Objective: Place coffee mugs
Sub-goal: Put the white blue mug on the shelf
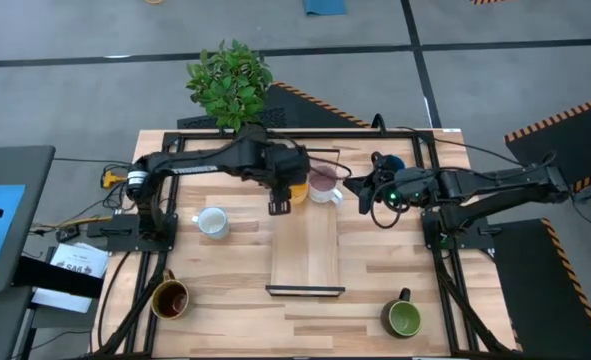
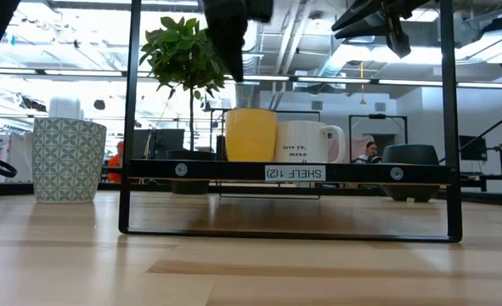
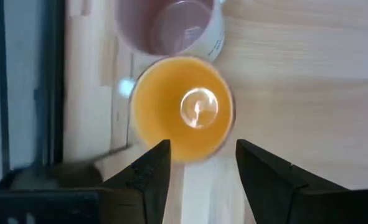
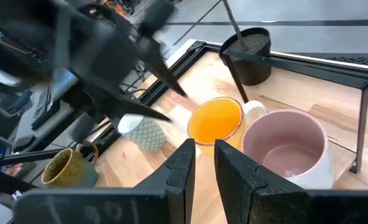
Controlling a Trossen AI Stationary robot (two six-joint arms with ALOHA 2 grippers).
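Orange mug [image 3: 182, 117] sits on the shelf [image 1: 305, 290] touching the pink mug [image 3: 170, 26]; I see my left hand [image 3: 199, 165] released above it.

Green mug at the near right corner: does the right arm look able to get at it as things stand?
Probably yes. The green mug stands alone on bare table, outside the shelf frame, nothing beside it. The right gripper is up by the pink mug, holding nothing.

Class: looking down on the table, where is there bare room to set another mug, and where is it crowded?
Free: the shelf board in front of the orange mug and pink mug; also the table between the brown mug and green mug. Crowded: the shelf's back end, where both mugs sit under the left gripper.
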